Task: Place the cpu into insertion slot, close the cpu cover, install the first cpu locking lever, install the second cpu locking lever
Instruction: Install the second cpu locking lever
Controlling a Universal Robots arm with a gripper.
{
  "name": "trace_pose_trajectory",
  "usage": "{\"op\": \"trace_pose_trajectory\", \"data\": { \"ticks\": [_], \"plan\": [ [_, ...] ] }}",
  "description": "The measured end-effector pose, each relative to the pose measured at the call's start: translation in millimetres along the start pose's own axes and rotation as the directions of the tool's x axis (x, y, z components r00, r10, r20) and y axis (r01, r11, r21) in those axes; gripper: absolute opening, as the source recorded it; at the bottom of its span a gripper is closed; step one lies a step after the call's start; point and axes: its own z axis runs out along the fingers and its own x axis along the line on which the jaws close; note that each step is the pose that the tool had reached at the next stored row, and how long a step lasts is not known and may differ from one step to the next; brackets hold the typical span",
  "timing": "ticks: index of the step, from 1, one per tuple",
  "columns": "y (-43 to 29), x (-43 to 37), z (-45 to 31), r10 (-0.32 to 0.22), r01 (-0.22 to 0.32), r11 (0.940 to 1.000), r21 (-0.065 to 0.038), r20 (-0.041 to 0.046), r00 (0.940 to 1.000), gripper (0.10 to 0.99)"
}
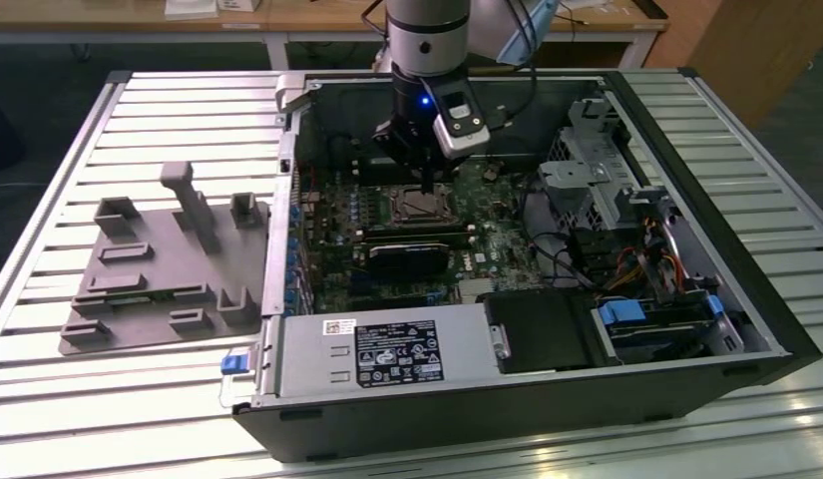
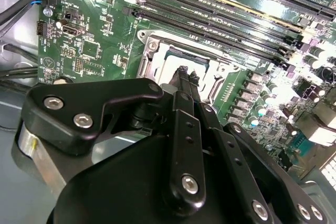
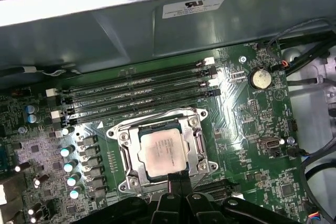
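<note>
The cpu (image 3: pixel 164 153), a dull silver square, lies flat in the insertion slot (image 3: pixel 124 136) on the green motherboard. The cpu cover (image 3: pixel 199 145) is a silver frame lying down around the chip, which shows through its window. My gripper (image 3: pixel 178 178) is shut, its black fingertips pressed together with nothing between them, at the socket's edge beside the chip. In the second wrist view the gripper (image 2: pixel 184 73) reaches the metal frame of the insertion slot (image 2: pixel 152 59). In the exterior view the gripper (image 1: pixel 426 186) hangs straight over the insertion slot (image 1: pixel 419 208) inside the open computer case.
Long black memory slots (image 3: pixel 136 95) run beside the socket, with a coin battery (image 3: pixel 259 78) and capacitors (image 3: pixel 71 166) nearby. A black card (image 1: pixel 408 261), the power supply (image 1: pixel 384 351), cables (image 1: pixel 571 249) and case walls crowd the board. A grey fixture tray (image 1: pixel 165 269) lies at the exterior view's left.
</note>
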Motion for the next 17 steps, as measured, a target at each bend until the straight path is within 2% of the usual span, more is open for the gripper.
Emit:
{"op": "trace_pose_trajectory", "data": {
  "ticks": [10,17],
  "plan": [
    [-0.9,-0.2,-0.5,0.000,0.000,1.0000,0.001,-0.0001,1.0000,0.102],
    [-10.5,-2.4,-0.2,0.000,0.000,1.0000,0.000,0.0000,1.0000,0.102]
  ]
}}
